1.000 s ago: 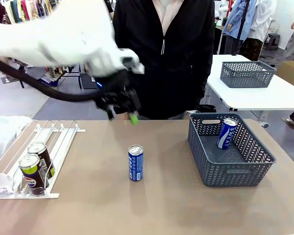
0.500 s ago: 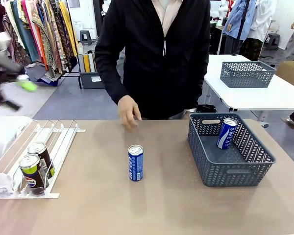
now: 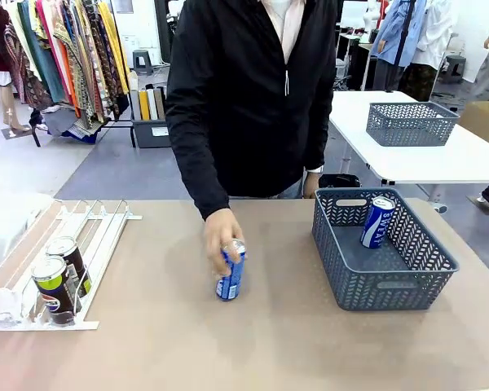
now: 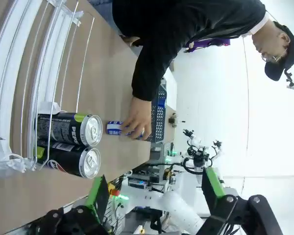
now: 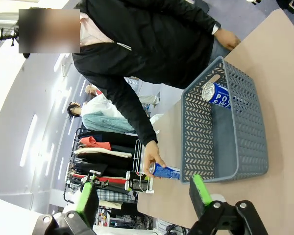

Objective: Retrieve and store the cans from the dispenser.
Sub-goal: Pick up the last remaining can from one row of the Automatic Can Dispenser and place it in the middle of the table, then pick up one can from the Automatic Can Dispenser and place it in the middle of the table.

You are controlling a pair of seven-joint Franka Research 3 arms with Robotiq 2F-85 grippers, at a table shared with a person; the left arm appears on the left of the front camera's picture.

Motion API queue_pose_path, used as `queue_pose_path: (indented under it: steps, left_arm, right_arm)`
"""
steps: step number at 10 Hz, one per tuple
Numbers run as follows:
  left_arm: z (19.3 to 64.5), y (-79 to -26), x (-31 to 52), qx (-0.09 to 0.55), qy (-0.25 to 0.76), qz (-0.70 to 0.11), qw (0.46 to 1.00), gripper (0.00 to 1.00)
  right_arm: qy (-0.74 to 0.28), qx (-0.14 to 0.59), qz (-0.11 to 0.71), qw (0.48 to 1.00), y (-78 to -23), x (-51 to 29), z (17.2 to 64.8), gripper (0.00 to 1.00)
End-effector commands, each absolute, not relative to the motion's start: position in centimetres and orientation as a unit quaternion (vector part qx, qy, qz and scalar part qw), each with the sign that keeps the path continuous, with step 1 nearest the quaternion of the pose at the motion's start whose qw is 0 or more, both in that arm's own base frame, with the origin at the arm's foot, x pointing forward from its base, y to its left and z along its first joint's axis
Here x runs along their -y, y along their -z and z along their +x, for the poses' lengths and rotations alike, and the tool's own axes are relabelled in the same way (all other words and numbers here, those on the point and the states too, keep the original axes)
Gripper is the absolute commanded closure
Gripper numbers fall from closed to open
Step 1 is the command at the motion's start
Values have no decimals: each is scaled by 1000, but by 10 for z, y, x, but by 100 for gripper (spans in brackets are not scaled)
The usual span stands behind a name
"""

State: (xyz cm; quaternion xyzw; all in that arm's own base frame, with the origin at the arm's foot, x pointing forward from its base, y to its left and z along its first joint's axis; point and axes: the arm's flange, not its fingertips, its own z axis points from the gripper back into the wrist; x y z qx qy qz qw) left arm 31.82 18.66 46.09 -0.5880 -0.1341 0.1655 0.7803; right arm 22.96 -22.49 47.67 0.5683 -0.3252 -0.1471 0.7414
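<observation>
At mid-table, a person's hand (image 3: 219, 233) grips a tilted blue Pocari can (image 3: 230, 278) — a second blue can (image 3: 377, 221) leans in the basket (image 3: 387, 290), and two Pepsi cans (image 3: 53, 287) sit in the dispenser (image 3: 73, 325). My left gripper (image 4: 154, 188) and right gripper (image 5: 143, 192) gape empty.

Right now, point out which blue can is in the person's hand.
The mid-table can, gripped at its top by the hand; the other can leans alone in the basket.

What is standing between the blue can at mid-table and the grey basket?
Nothing on the tabletop: the stretch from the blue can to the grey basket is bare. The person's hand is wrapped around the can's top, tilting it, so it isn't free.
</observation>
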Motion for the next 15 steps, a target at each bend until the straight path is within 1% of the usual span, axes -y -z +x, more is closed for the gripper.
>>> queue_pose_path:
  steps: [1, 12, 13, 14, 15]
  left_arm:
    - [318, -485, -173, 131, -130, -565, 804, 0]
    - [321, -484, -171, 133, -137, -569, 800, 0]
    - [331, -501, -142, 131, -133, -481, 856, 0]
    - [334, -516, -108, 92, -76, -383, 916, 0]
    - [331, -525, -77, 66, -28, -249, 966, 0]
  right_arm:
    - [140, 338, 574, 732, -480, 225, 233, 0]
    - [140, 338, 574, 732, -480, 225, 233, 0]
    - [140, 338, 574, 732, -480, 225, 233, 0]
    - [140, 338, 574, 732, -480, 225, 233, 0]
    - [140, 338, 574, 732, -480, 225, 233, 0]
